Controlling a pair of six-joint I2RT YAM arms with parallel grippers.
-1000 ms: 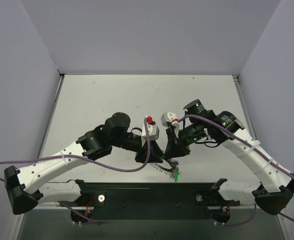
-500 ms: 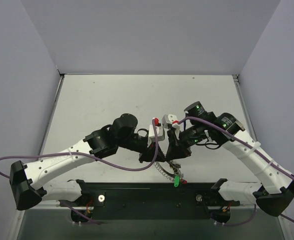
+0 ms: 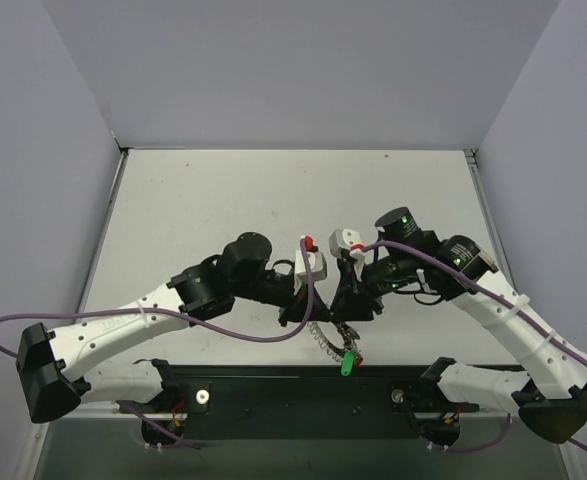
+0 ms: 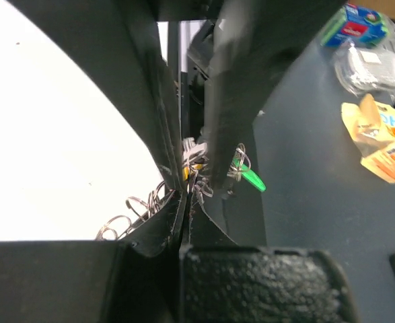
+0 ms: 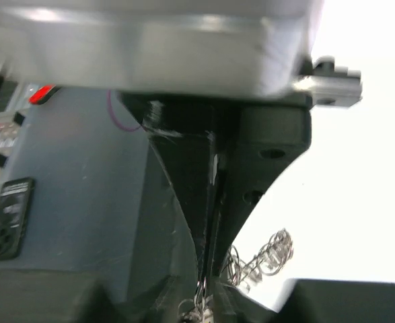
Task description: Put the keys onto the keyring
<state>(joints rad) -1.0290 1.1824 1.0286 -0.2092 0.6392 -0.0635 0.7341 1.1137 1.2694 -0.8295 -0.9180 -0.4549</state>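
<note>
Pinched at the tips of the left gripper (image 3: 307,318): the keyring (image 3: 323,338), a coiled silvery band. Left fingers (image 4: 163,235) pressed flat together, with only a hairline seam between the pads. Loops of the ring's wire spilling out on either side of those tips.

From above, the ring's long axis on a slant: starting between the two sets of fingertips, running down toward the arm bases, ending just below the right gripper (image 3: 346,316). Raised off the table (image 3: 203,200) at the pinched end; cannot tell whether touching it at the lower end.

At the ring's lower end, beyond both sets of tips, a green key (image 3: 347,362). Long axis almost straight toward the near edge, green head outermost, blade end up among the coils. In the left wrist view, the same key off to the right of the left fingertips, head pointing away from them.

Right gripper tip to tip with the left, narrowed to a dark wedge from above. Barely any of its own fingers in its wrist view, but they are slightly open. In that view, the left gripper's closed black fingers dead ahead, ring coils just to their right.

Yellow speck (image 4: 186,173) just past the left fingertips amid the wire, too small to identify.
</note>
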